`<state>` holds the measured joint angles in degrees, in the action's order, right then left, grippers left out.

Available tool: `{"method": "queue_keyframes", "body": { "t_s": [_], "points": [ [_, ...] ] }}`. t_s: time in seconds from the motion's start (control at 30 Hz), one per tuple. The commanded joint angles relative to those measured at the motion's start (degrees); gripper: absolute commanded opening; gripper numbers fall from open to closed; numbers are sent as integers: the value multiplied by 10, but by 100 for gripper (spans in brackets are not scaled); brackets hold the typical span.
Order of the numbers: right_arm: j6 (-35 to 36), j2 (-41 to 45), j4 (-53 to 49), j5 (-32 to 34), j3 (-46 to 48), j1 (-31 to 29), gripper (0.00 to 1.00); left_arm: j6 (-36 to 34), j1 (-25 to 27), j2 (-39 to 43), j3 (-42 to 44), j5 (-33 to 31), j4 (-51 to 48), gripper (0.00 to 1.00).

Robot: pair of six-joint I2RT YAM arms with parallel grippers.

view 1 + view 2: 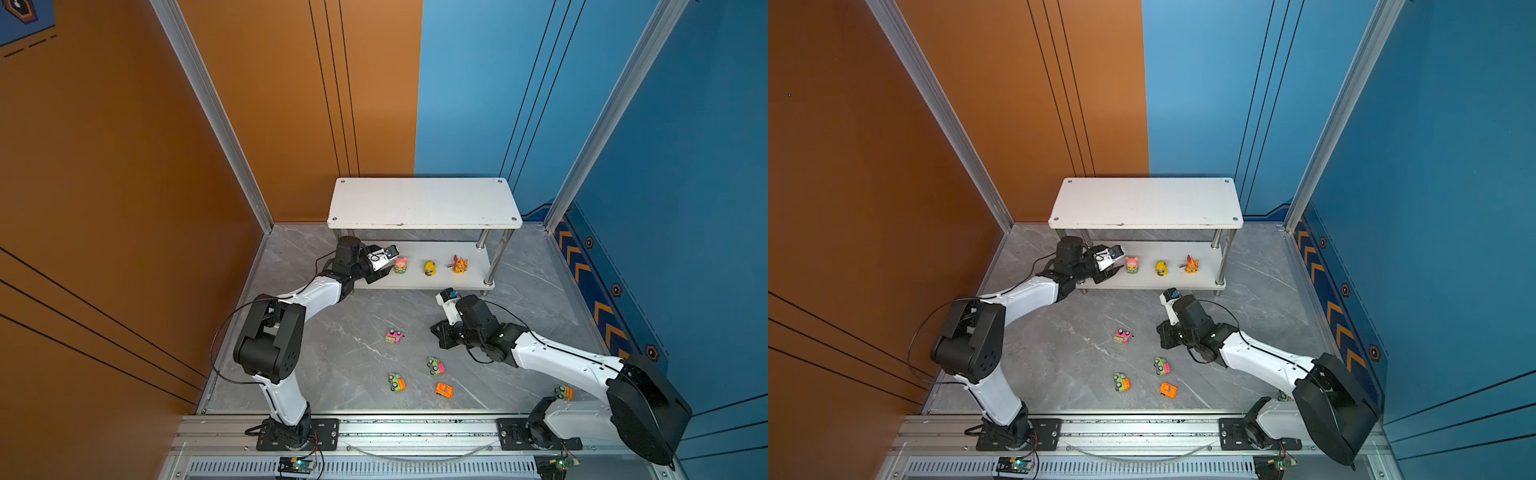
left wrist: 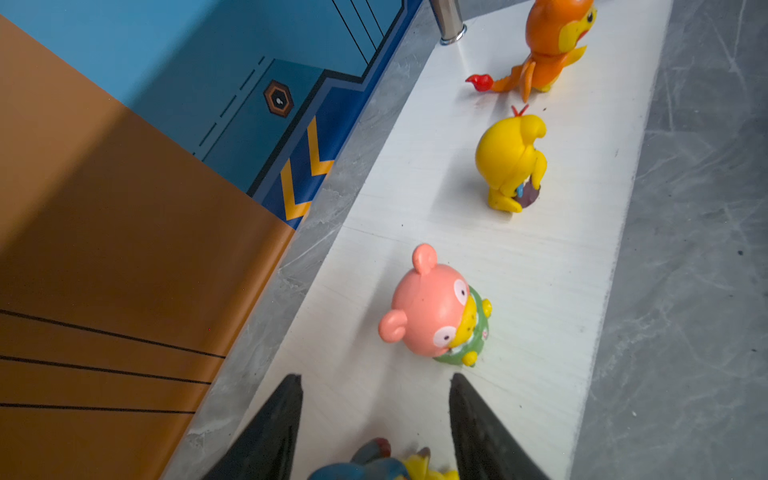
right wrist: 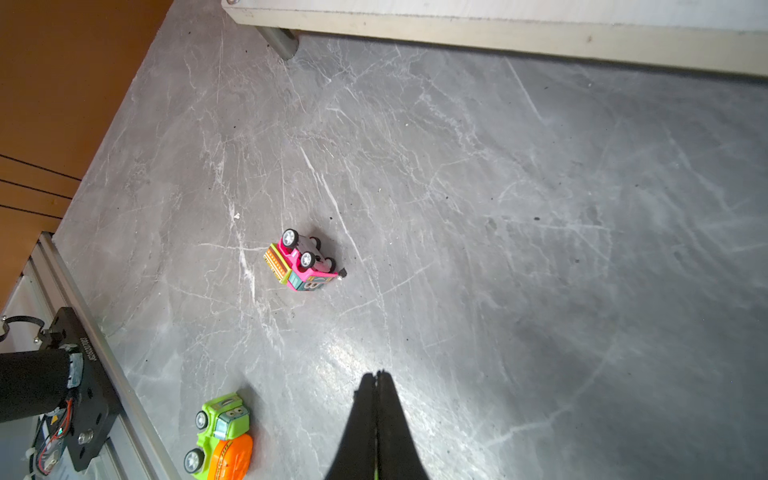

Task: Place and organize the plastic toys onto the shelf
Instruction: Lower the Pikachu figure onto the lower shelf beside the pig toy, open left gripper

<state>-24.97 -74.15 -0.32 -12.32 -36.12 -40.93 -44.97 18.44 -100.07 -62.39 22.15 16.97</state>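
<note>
Blue-and-yellow figurine [image 2: 365,467] on the shelf [image 2: 540,291], lower board: my left gripper [image 2: 376,375] stands spread around it. My right gripper [image 3: 377,375]: pinched closed, empty.

You only get the top of the blue-and-yellow figurine [image 2: 374,467], cropped at the wrist view's edge; the right arm [image 1: 561,361] half hides a green car [image 1: 564,392].

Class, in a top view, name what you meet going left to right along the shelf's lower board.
Left tool → pink figurine → yellow duck → orange figurine.
</note>
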Motion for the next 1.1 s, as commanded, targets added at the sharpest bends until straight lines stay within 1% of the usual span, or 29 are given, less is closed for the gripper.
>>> {"method": "queue_keyframes", "body": {
  "t_s": [0.0,0.17,0.37,0.5,0.6,0.7,0.8,0.9,1.0,1.07],
  "points": [
    [-9,3,12,-10,1,-3,7,9,5,25,3,9,3,58],
    [-9,11,12,-10,7,-4,7,10,12,39,8,5,-5,58],
    [-7,19,10,-10,9,-3,7,8,28,58,13,-3,-24,55],
    [-7,23,12,-11,9,-4,7,-1,49,75,30,-21,-28,55],
    [-8,29,10,-11,11,-8,7,11,53,92,51,-24,-29,55],
    [-5,38,3,-5,12,-13,7,15,73,121,71,-36,-35,54],
    [-4,56,-22,19,12,-22,7,16,114,157,100,-72,-58,54],
    [-4,83,-67,61,10,-35,7,37,161,206,144,-105,-71,53],
    [-8,116,-119,108,10,-53,7,80,214,275,194,-159,-81,52],
    [-20,143,-167,152,10,-64,7,111,259,324,234,-203,-87,53]
  ]
}}
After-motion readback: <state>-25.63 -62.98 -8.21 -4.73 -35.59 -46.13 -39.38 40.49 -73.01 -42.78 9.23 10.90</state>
